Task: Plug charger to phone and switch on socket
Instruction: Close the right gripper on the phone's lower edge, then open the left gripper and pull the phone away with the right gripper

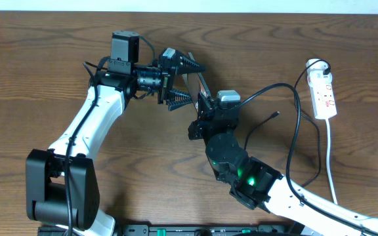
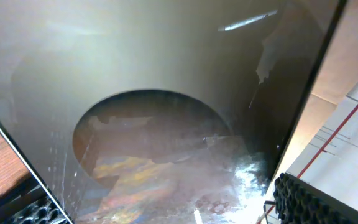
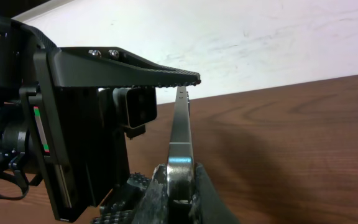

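Observation:
The phone (image 1: 200, 86) stands on its edge above the table, with my right gripper (image 1: 205, 106) shut on its lower end. In the right wrist view the phone's thin edge (image 3: 182, 134) rises from between my right gripper's (image 3: 182, 198) pads. My left gripper (image 1: 190, 82) is open and straddles the phone's far end, one finger (image 3: 135, 67) passing over its top edge. The phone's glossy screen (image 2: 166, 93) fills the left wrist view. The charger cable (image 1: 298, 131) loops over the table to the right, its small plug tip (image 1: 277, 114) lying free. The socket (image 1: 324, 93) lies at the far right.
The socket's white lead (image 1: 331, 160) runs down toward the table's front edge. The charger's black cable crosses the table between my right arm (image 1: 254, 180) and the socket. My left arm (image 1: 87, 121) reaches in from the front left.

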Robot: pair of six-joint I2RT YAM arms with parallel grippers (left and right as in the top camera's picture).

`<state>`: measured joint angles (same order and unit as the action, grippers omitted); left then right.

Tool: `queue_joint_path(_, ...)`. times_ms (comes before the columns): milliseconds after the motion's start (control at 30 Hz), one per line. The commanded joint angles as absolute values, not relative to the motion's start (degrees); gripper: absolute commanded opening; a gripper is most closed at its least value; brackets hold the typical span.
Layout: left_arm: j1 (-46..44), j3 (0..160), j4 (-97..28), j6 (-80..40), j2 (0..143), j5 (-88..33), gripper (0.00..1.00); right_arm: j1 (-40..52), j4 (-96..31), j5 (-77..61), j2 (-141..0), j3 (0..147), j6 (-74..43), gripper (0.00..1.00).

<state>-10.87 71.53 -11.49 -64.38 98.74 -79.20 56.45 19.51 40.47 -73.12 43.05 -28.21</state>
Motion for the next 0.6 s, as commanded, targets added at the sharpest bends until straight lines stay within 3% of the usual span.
queue_joint_path(0,-10.68,71.90,-11.14,-62.65,97.34,-79.92,0.98,56.23,20.32,41.65,-70.81,44.25,-29.36,0.01)
queue_joint_path(567,-10.68,71.92,2.70,-63.53,97.30,-78.83,0.98,54.74,17.98,44.88,-69.47,44.25,-33.47,0.01)
